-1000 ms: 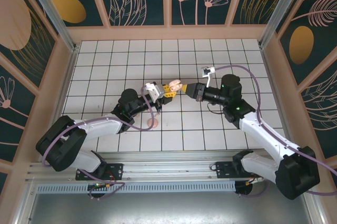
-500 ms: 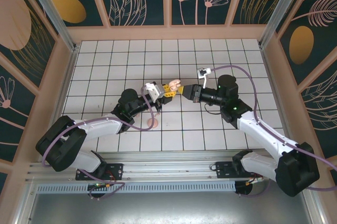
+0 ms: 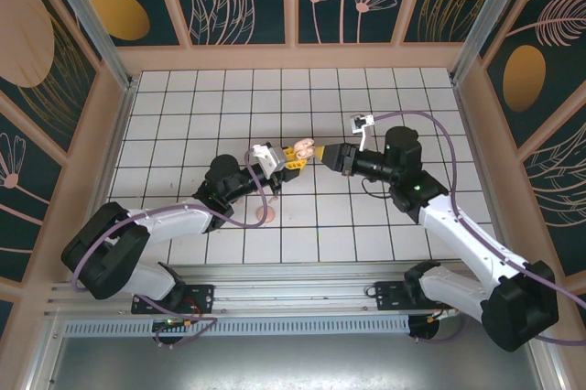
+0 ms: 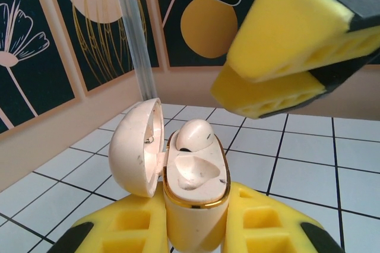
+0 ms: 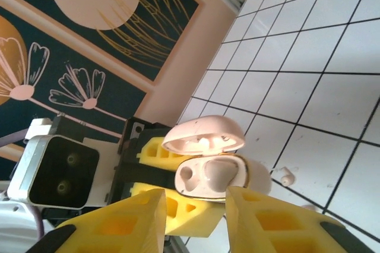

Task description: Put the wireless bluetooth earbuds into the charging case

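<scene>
The open pale pink glossy charging case (image 4: 196, 187) is clamped in the left hand (image 3: 291, 157), one seated earbud (image 4: 193, 134) inside. The right hand (image 5: 196, 199), spread apart and empty, is placed at the case's 3 o'clock in the top view. The tiny loose earbud (image 5: 287, 177) is seen on the white tiled counter (image 5: 332, 87) below, at 4 o'clock.

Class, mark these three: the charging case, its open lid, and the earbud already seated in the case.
charging case (image 4: 196, 223): left wrist view, front of its body.
lid (image 4: 133, 152): left wrist view, outer shell.
seated earbud (image 4: 193, 134): left wrist view, its rounded top.
</scene>
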Available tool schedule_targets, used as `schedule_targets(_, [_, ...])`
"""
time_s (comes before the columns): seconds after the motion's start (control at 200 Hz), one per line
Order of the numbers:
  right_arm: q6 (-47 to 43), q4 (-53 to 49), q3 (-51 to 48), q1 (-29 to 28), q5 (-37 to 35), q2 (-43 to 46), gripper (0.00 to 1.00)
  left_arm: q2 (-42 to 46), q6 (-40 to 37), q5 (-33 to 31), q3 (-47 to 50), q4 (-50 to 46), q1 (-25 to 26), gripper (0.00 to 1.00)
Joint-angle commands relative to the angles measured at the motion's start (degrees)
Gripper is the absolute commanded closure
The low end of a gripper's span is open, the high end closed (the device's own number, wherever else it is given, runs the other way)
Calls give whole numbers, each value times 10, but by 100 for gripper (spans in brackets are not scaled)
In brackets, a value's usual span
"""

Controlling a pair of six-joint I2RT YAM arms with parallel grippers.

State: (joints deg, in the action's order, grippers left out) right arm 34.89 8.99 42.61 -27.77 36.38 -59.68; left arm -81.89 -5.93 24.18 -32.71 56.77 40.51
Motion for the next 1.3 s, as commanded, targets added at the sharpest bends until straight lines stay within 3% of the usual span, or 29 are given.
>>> schedule_targets(0.0, [-19,-24,29,4,-19,-10,62,14,-8,11,-15,12,3,87])
schedule_targets(0.115, [-21,-24,35,4,-25,-24,57,16,-9,12,-15,11,3,87])
schedule_targets(0.666, [-22,-42,35,-3,-31,-46,56,12,-19,23,-28,-6,4,87])
schedule_targets(0.936, [-37,-80,49,0,-68,-18,55,8,-17,-22,-45,-37,2,87])
schedule_targets(1.086, [-33,-93,56,1,-80,-6,55,15,-10,-33,-47,-62,-16,87])
schedule_targets(1.296, [-29,-138,90,-9,-111,-15,55,19,11,18,-47,-108,-75,87])
